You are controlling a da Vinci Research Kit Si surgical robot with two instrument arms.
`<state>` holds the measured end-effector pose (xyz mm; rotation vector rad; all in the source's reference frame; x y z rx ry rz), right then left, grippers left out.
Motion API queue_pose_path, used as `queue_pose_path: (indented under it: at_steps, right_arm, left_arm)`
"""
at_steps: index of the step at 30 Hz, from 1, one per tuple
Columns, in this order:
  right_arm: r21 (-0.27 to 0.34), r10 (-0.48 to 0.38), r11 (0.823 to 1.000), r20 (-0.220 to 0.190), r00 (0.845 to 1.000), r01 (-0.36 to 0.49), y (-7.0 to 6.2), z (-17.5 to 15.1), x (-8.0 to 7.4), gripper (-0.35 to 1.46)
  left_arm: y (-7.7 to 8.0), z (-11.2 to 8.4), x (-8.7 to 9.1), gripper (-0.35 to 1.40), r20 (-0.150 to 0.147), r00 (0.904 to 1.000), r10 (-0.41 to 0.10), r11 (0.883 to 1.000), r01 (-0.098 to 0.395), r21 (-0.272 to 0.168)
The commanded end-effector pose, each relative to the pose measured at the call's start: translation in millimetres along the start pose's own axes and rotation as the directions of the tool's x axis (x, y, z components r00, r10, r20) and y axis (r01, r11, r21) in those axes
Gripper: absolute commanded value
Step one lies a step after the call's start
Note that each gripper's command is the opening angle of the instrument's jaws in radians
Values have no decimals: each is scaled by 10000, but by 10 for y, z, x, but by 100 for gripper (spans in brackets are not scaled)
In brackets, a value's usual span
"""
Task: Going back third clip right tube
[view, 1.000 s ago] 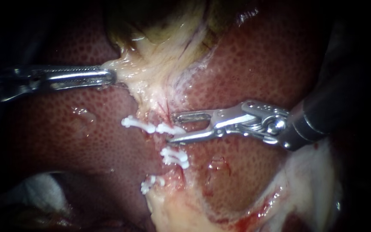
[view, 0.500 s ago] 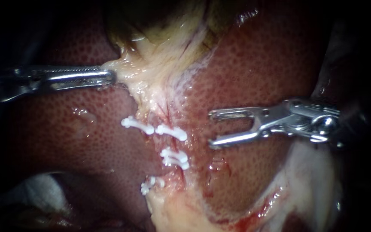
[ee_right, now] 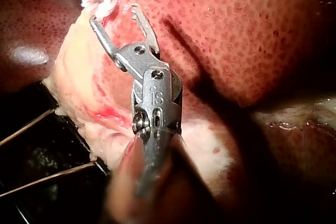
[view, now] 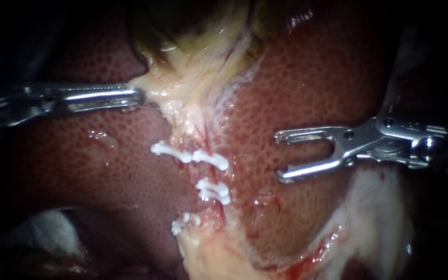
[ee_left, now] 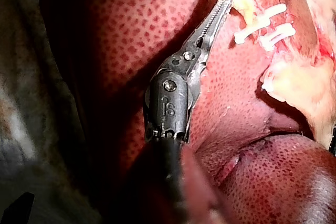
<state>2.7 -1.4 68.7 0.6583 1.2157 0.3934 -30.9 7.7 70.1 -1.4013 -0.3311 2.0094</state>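
Endoscope view: the left instrument (view: 133, 96) enters from the left, and its jaws are pressed together on the edge of the pale tissue (view: 182, 88) that hangs below the dark gallbladder (view: 182, 26). The tissue is drawn to a point at the tip. The right instrument (view: 280, 156) enters from the right and lies over the liver (view: 312, 78). Its jaws are spread with a clear gap, hold nothing, and stand well apart from the clips. Several white clips sit on the reddish strand below the pale tissue: an upper left clip (view: 167, 150), an upper right clip (view: 211, 159) just beside it, a middle pair (view: 212, 191) beneath, and a lowest clip (view: 181, 223) near the fatty margin. Which strand is the right tube cannot be told. Left wrist view: the left instrument (ee_left: 223, 6) has its jaws together, the tip in yellowish tissue, with clips just beside it. Right wrist view: the right instrument (ee_right: 115, 17) shows parted jaws, with several white clips ahead of them and not touched.
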Motion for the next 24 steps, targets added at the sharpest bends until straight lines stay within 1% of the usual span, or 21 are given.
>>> queue_pose_path:
  at_steps: [1,6,8,11,14,24]
  right_arm:
    - [-1,1,10000,0,10000,-1,0,1,-1,49]
    - [-6,3,10000,-1,10000,-3,0,1,0,49]
    - [-10,4,10000,-2,10000,-4,0,2,0,49]
    - [-8,3,10000,-2,10000,-3,0,2,0,49]
    - [-7,4,10000,-3,10000,-4,-1,3,0,49]
    - [-6,4,10000,-3,10000,-4,-1,3,1,49]
  left_arm:
    - [1,10,-4,-35,56,10000,-36,10000,36,-34]
    - [3,46,-12,-35,210,9998,-40,9998,44,-204]
    - [4,57,-16,-35,234,9997,-68,9996,75,-266]
    - [5,68,-21,-35,288,9995,-90,9994,99,-318]
    - [5,71,-21,-35,288,9995,-141,9994,151,-322]
    - [5,71,-21,-35,288,9995,-142,9994,151,-326]
